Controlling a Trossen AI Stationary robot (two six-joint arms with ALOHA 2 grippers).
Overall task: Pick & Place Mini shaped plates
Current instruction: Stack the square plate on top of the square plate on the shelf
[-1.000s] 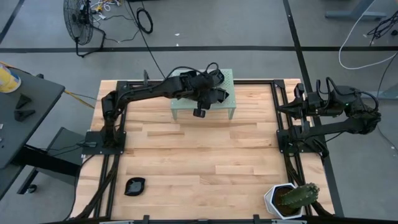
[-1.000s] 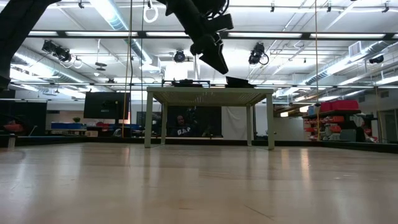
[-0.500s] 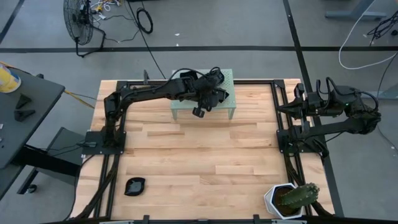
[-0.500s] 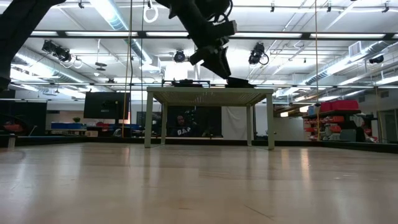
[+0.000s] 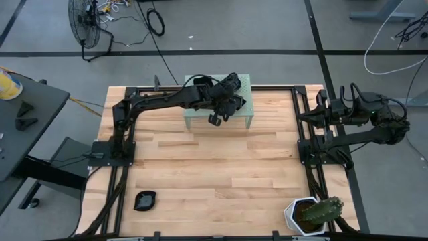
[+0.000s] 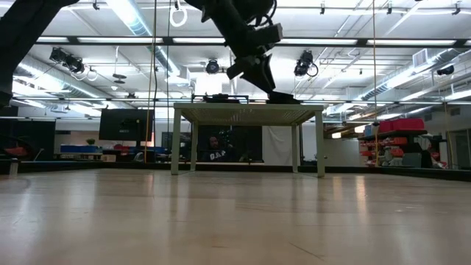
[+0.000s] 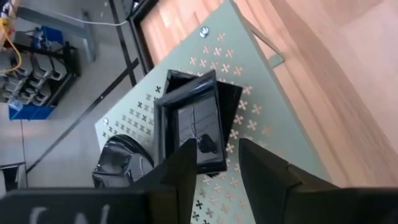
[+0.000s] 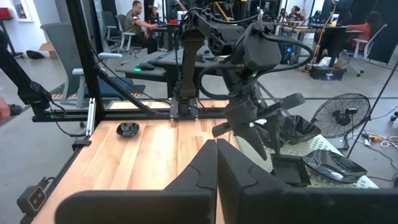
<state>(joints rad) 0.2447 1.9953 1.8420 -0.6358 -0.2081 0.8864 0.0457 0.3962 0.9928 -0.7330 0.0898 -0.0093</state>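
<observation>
Left gripper (image 7: pixel 212 163) is up over the green stand (image 7: pixel 261 118), fingers (image 7: pixel 181 168) spread a bit with the near rim of a square black plate (image 7: pixel 193 124) sitting right between the tips, not pinched that I can see. A rounder black plate (image 7: pixel 121 163) sits just off to one side of the fingers. Another plate (image 5: pixel 144 199) lies well apart on the table (image 5: pixel 221 167). Right gripper (image 8: pixel 216 155) is parked at the side, fingers pressed together, holding nothing.

At least 3 plates (image 7: pixel 193 127) lie on the stand (image 7: pixel 261 124), 1 plate (image 5: pixel 144 199) on the table (image 5: pixel 221 167).
</observation>
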